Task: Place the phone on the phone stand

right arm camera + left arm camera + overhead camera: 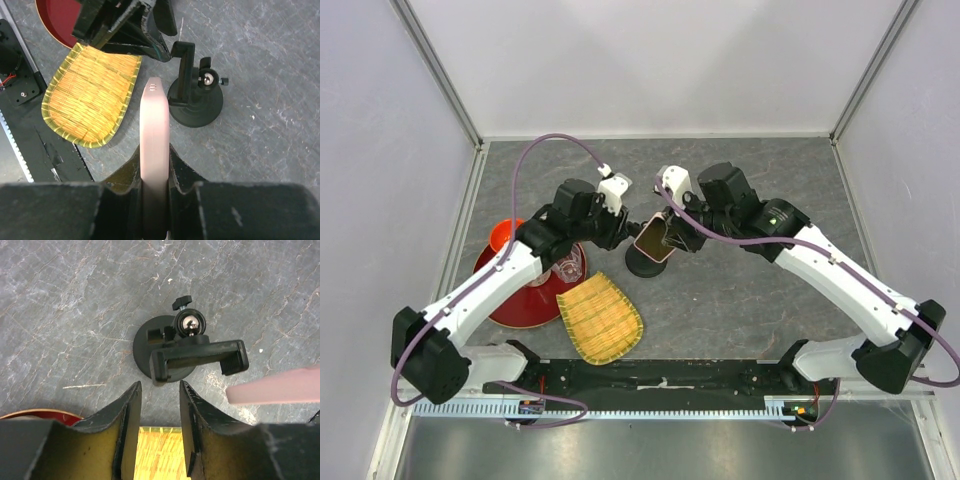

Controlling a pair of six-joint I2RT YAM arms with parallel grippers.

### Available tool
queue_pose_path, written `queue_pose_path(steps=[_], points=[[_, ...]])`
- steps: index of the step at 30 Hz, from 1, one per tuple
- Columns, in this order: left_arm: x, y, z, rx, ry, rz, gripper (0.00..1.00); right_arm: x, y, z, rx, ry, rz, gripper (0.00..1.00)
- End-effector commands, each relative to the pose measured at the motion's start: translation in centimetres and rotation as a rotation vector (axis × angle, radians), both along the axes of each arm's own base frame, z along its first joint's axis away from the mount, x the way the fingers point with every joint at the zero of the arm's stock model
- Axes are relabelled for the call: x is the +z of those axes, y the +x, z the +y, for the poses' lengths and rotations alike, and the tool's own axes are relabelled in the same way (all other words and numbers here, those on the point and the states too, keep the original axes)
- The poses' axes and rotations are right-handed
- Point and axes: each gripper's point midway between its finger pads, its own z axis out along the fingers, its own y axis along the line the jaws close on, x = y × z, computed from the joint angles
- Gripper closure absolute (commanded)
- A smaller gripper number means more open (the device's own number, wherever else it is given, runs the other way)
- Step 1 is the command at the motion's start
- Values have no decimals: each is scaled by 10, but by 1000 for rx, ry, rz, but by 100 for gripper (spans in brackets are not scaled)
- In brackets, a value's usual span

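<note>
Top external: phone stand (641, 268) mostly behind phone (653, 238)

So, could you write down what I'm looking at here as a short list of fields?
phone: pink-edged, gripped edge-on in the right jaws, off the table
stand: black, round base on the table, clamp empty
left jaws: open, holding nothing, close to the stand
phone versus stand: right beside it, not yet in the clamp
also there: woven yellow tray, red dish
</note>
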Motion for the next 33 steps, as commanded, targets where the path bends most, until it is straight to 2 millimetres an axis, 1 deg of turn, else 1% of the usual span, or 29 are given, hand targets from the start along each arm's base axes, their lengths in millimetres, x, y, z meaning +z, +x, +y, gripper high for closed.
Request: queue_pose_path(steps=[1,2,3,5,6,7,8,9,10,11,12,13,14,15,16,17,18,19,20,21,23,24,26,27,31,33], points=[[36,-6,11,27,-75,-36,57,51,12,24,122,109,-177,100],[39,-8,13,35,-90,-37,57,52,14,25,141,98,-201,100],[46,-10,18,43,-104,-57,57,50,12,25,163,85,-202,100],[45,-13,25,82,-125,-52,57,51,9,31,222,89,-208,100],[51,-14,31,105,-140,-70,57,49,9,33,255,76,-224,100],[48,-14,35,122,-141,-65,57,41,8,35,277,55,-200,100],[49,-13,39,155,-150,-64,57,45,6,39,307,61,-204,100],[51,-11,44,184,-160,-71,56,40,7,38,332,38,-207,100],[51,-12,48,206,-170,-75,54,39,11,43,347,28,-204,100],[51,-11,51,234,-181,-72,53,37,10,47,379,23,-200,100],[52,-11,55,253,-189,-72,52,24,10,49,417,-11,-172,100],[53,-12,57,264,-207,-75,50,30,12,53,436,-10,-189,100],[56,-13,58,270,-220,-80,48,28,13,56,454,-16,-177,100],[57,-14,58,273,-229,-81,47,16,14,58,468,-44,-135,100],[59,-17,58,269,-246,-86,45,23,19,62,486,-44,-162,100],[61,-17,59,271,-254,-92,44,22,20,64,495,-52,-154,100],[58,-18,59,271,-253,-89,43,8,22,66,505,-80,-106,100],[58,-18,61,278,-253,-91,43,15,26,69,515,-80,-124,100],[59,-20,63,284,-256,-95,43,14,27,70,524,-88,-120,100],[57,-20,64,287,-254,-95,42,6,29,71,530,-108,-99,100],[61,-22,68,295,-265,-112,41,6,32,73,534,-110,-108,100],[59,-23,69,295,-266,-112,40,1,31,74,548,-114,-88,100],[62,-25,69,289,-279,-121,39,2,31,77,567,-112,-88,100],[60,-25,68,279,-278,-115,38,-3,29,78,578,-120,-68,100],[60,-26,57,223,-305,-75,38,-9,35,73,570,-137,-55,100],[63,-23,54,212,-318,-71,38,-13,37,71,572,-141,-50,100]])
